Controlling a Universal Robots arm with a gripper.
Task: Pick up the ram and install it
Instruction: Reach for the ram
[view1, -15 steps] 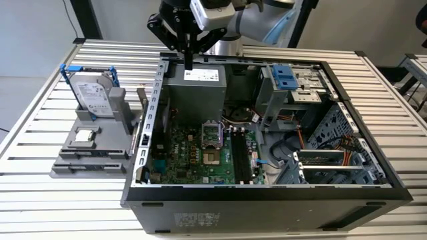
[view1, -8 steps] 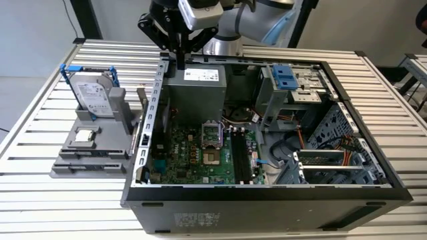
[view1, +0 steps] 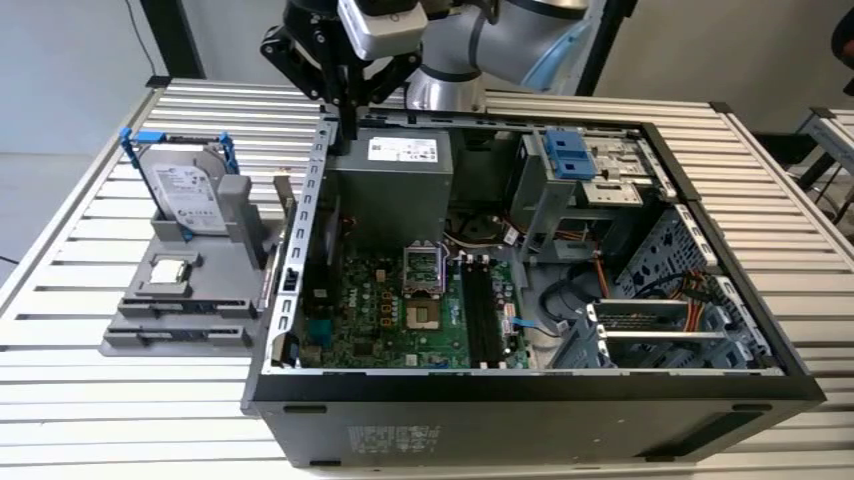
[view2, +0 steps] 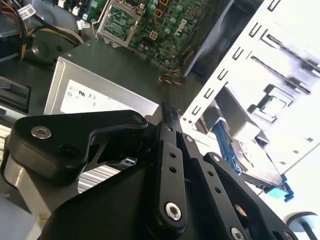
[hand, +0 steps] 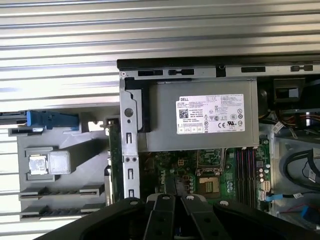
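The ram (view1: 284, 222) is standing on edge in the two long dark slots at the front of the grey holder, outside the case on the exterior view's left; in the first wrist view the ram (hand: 111, 155) is in the two long slots at the holder's lower part, left of the case. My gripper (view1: 350, 132) hangs above the case's back corner by the power supply, behind and above the ram and apart from it. Its black fingers (hand: 170, 186) lie together with nothing between them, as in the second wrist view (view2: 167, 116). The black memory slots (view1: 477, 312) run along the motherboard inside the case.
The open computer case (view1: 534, 385) lies on a slatted metal table. A grey power supply (view1: 400, 175) sits under the gripper. The grey holder (view1: 174, 335) carries a silver hard drive in a blue frame (view1: 187, 185) and a small square chip (view1: 171, 272). Cables and drive bays crowd the case's right half.
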